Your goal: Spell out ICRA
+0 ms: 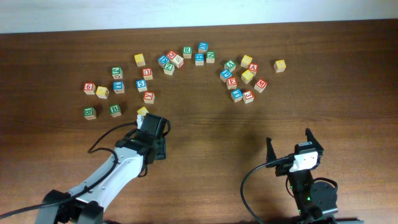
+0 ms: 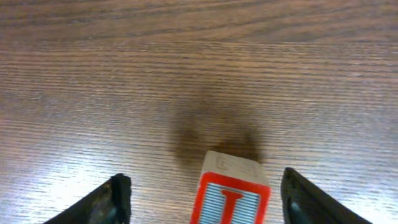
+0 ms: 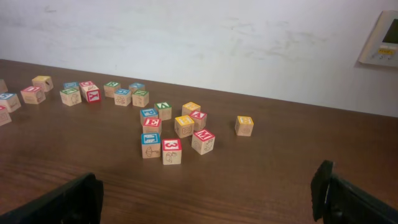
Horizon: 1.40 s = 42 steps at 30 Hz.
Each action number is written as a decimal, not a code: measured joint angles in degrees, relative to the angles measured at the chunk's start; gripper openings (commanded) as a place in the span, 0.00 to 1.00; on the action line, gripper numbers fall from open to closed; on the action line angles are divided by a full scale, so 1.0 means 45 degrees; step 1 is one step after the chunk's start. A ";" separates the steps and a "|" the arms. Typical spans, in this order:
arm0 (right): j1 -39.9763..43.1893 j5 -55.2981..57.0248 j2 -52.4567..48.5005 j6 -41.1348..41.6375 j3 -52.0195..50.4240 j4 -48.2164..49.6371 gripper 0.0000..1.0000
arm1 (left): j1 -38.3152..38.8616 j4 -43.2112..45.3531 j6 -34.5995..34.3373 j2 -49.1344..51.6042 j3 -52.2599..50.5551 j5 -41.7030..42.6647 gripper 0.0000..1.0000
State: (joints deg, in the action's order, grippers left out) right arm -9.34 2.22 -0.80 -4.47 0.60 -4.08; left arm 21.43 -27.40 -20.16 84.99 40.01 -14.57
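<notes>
Red-framed wooden I cube (image 2: 231, 198): prob. light, rigid, bit slick. Left hand (image 2: 205, 194) closing astride it; pinch flat opp. sides. Right hand (image 3: 208, 186) released, empty.

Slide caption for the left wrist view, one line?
Left gripper open over the wooden table, an I block standing between its fingers, touching neither.

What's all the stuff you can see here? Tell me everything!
letter blocks: about thirty in all, wooden with red, blue, green or yellow faces, scattered over the far half of the table
I block: one, red letter, standing between the left claw's fingers
table: one, dark brown wood
wall: white, behind the table
wall panel: one, beige, far right on the wall
left claw: one, black, open around the I block
right claw: one, black, open, holding nothing, near edge
</notes>
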 measured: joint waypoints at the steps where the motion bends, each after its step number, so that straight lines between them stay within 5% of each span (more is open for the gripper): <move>1: 0.0000 0.0000 0.0000 0.0010 0.0000 0.0000 0.98 | 0.0000 -0.0005 -0.0005 0.0000 0.0000 0.0141 0.53; 4: 0.0000 0.0000 0.0000 0.0005 0.0000 0.0000 0.98 | 0.0000 -0.0112 0.0063 0.0000 0.0000 0.0486 0.37; 25: 0.0000 0.0005 0.0000 0.0005 0.0000 0.0000 0.98 | -0.0442 0.0403 0.0117 0.0000 0.0000 0.0136 0.15; 31: 0.0000 0.0000 0.0000 0.0010 0.0000 0.0000 0.98 | -0.1112 0.0461 0.0384 0.0000 0.0000 0.0131 0.23; 37: 0.0000 0.0000 0.0000 0.0005 0.0000 0.0000 0.98 | -0.1175 0.0481 0.1399 0.0000 0.0000 0.0131 0.14; 42: 0.0000 0.0000 0.0000 0.0000 0.0000 0.0000 0.98 | -0.1175 0.0481 0.1729 0.0000 0.0000 0.0287 0.31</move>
State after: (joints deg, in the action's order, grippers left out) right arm -9.34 2.22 -0.80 -4.47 0.60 -4.08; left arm 16.14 -25.23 -12.38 84.99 40.01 -13.28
